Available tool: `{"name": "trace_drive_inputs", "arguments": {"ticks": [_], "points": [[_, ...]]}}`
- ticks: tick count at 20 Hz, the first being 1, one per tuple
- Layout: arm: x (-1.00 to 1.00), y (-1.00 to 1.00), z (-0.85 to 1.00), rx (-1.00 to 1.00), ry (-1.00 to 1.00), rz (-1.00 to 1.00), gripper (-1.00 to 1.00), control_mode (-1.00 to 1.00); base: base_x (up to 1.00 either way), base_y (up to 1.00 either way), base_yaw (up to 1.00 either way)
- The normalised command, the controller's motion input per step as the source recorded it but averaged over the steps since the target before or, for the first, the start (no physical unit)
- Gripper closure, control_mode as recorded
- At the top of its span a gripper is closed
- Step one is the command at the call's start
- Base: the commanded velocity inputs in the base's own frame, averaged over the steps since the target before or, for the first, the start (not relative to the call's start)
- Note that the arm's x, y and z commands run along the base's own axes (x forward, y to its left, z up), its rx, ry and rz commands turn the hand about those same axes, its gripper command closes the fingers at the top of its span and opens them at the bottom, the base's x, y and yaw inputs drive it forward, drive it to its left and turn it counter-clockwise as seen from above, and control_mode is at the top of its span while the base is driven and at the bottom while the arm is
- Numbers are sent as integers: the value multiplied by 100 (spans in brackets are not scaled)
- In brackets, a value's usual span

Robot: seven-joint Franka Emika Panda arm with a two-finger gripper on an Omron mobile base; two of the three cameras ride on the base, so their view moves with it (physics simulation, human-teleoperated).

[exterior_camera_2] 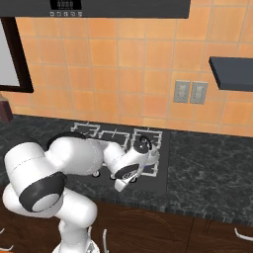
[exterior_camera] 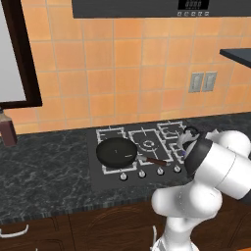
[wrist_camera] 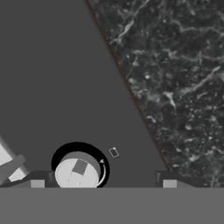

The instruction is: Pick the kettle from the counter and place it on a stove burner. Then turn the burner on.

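Observation:
The silvery kettle (exterior_camera: 187, 138) with its black arched handle stands on the right side of the black cooktop (exterior_camera: 100, 172), over the light-grey stove burner grate (exterior_camera_2: 154, 136); my forearm partly covers it. Seen from the right base camera, the kettle (exterior_camera_2: 144, 145) is just behind my hand. My gripper (exterior_camera_2: 120, 186) points down at the cooktop's front edge. In the hand view the gripper (wrist_camera: 103, 183) is open, its fingertips (wrist_camera: 37, 182) far apart. A round grey burner knob (wrist_camera: 78, 173) lies between them, nearer the left one and untouched. The marbled counter (wrist_camera: 183, 78) lies beside the cooktop.
A round black frying pan (exterior_camera: 116, 152) sits on the left burner, its handle pointing right. A row of several knobs (exterior_camera: 142, 173) lines the cooktop front. A dark bottle (exterior_camera: 7, 130) stands far left on the counter. A dark shelf (exterior_camera_2: 231, 72) juts from the tiled wall at right.

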Motion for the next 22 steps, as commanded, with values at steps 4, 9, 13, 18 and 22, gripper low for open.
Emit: {"name": "trace_drive_inputs", "arguments": {"ticks": [4, 9, 13, 18, 22], "points": [[43, 0, 0, 0, 0, -2, -100, -100, 0, 0, 0], [15, -1, 2, 0, 0, 0, -100, -100, 0, 0, 0], [5, -1, 2, 0, 0, 0, -100, -100, 0, 0, 0], [5, 0, 1, 0, -4, 0, -100, -100, 0, 0, 0], [12, 0, 43, 0, -13, -2, -100, -100, 0, 0, 0]]}}
